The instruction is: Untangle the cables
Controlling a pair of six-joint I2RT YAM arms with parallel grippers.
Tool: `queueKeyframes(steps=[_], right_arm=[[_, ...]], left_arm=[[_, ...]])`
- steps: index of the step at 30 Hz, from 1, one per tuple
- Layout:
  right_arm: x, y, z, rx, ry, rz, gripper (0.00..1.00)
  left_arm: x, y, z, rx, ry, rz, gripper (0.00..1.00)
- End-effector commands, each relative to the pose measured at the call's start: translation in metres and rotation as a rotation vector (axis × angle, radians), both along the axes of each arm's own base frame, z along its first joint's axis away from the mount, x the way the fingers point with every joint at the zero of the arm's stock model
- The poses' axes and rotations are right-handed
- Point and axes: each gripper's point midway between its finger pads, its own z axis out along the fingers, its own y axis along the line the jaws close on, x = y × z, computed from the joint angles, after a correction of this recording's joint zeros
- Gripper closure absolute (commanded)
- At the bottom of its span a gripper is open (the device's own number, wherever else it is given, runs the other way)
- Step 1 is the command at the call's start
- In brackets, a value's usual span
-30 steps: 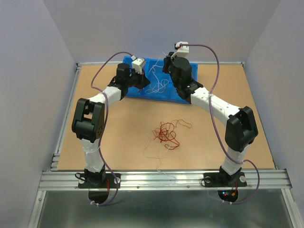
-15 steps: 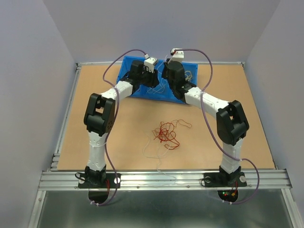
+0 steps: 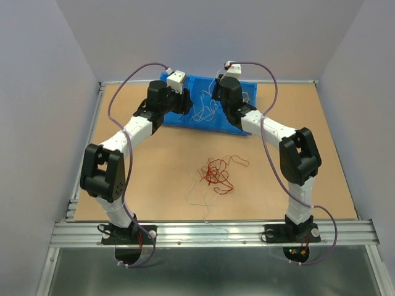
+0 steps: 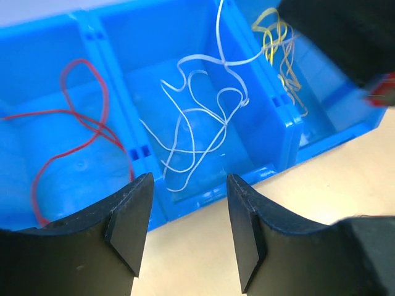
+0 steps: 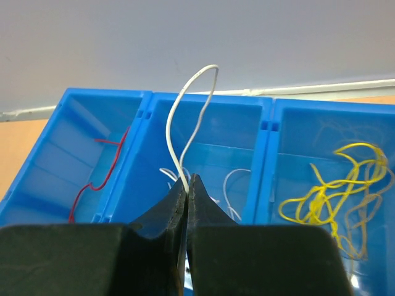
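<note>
A tangle of red and white cables [image 3: 215, 174] lies on the table between the arms. At the back stands the blue bin [image 3: 247, 123] with three compartments. In the left wrist view they hold a red cable [image 4: 80, 117], white cables [image 4: 197, 117] and yellow cables [image 4: 281, 49]. My left gripper [image 4: 189, 185] is open with nothing between its fingers, just over the bin's near wall [image 4: 203, 203]. My right gripper [image 5: 188, 179] is shut on a white cable [image 5: 191, 98] that loops up above the middle compartment. From above, the left gripper [image 3: 184, 102] and the right gripper [image 3: 221, 94] both hang over the bin.
Bare wooden tabletop [image 3: 154, 166] surrounds the tangle. A metal rail [image 3: 216, 231] runs along the near edge by the arm bases. Grey walls close in on three sides. Thick purple-grey cables [image 3: 271, 80] arc above both arms.
My left gripper has gone from shut to open at the bin, and its arm has swung forward and then back to the left. My right gripper stays shut over the bin.
</note>
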Motion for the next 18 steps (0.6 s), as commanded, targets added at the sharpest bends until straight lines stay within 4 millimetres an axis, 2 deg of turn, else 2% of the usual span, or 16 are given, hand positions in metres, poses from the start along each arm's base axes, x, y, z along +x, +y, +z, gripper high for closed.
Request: queueKeyframes(steps=[1,2,3,4,5,7,9,10,12,13,18], right_arm=[[0.013,0.025,0.003,0.033,0.012,0.064,0.99],[0.021,0.031,-0.008,0.027,0.031,0.072,0.99],[0.024,0.034,-0.016,0.024,0.050,0.077,0.99],[0.026,0.035,-0.034,0.013,0.100,0.070,1.00],[0.030,0.038,-0.041,0.013,0.118,0.066,0.99],[0.037,0.046,-0.068,0.003,0.170,0.066,0.99],[0.039,0.050,-0.082,-0.001,0.191,0.076,0.95],[0.040,0.050,-0.084,-0.001,0.194,0.074,0.86],[0.039,0.050,-0.081,0.001,0.191,0.077,0.71],[0.037,0.049,-0.071,0.005,0.177,0.080,0.61],[0.022,0.041,-0.032,0.009,0.133,0.085,0.56]], left_arm=[[-0.004,0.028,0.074,-0.091,-0.208,0.078,0.38],[-0.008,0.039,0.084,-0.125,-0.237,0.110,0.37],[-0.011,0.042,0.087,-0.134,-0.251,0.116,0.37],[-0.013,0.048,0.085,-0.141,-0.266,0.130,0.37],[-0.017,0.050,0.095,-0.150,-0.292,0.132,0.37],[-0.023,0.053,0.099,-0.157,-0.319,0.136,0.36],[-0.026,0.053,0.102,-0.161,-0.331,0.130,0.36],[-0.027,0.053,0.100,-0.160,-0.332,0.127,0.36],[-0.029,0.053,0.104,-0.160,-0.347,0.124,0.36],[-0.030,0.055,0.104,-0.159,-0.354,0.128,0.36],[-0.033,0.059,0.105,-0.129,-0.385,0.132,0.35]])
